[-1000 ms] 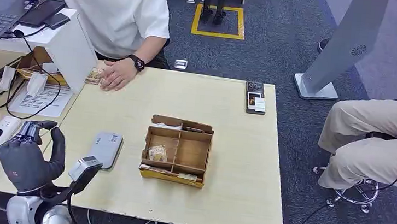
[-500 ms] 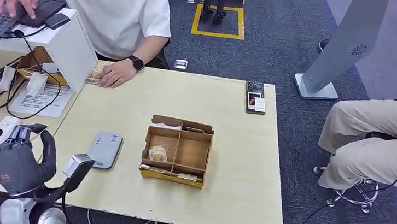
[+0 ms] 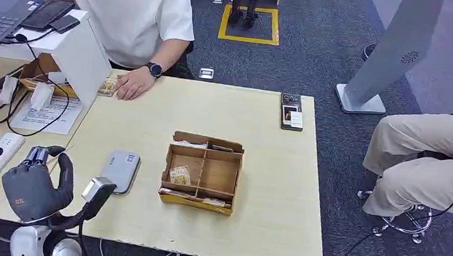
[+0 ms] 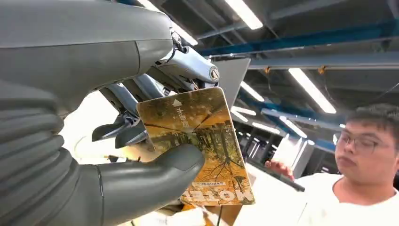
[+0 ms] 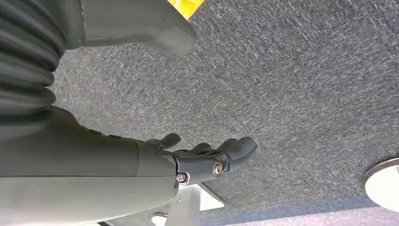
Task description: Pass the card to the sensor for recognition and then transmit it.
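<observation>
Bright, even overhead strip lighting; soft shadows, sharp focus, slight ceiling-lamp glare.

From the head view the left robot hand (image 3: pixel 35 186) turns its grey back to us, hiding whatever it holds, while at the wrist the thick thumb covers the lower corner of the amber, tree-printed plastic card (image 4: pixel 200 146). The small print on that card is too blurred to read. The pale wooden desk (image 3: pixel 264 232) ends just above the bottom edge.

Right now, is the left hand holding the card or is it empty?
Holding it. In the left wrist view the left hand pinches the orange-brown card between its thumb and fingers, raised off the table.
</observation>
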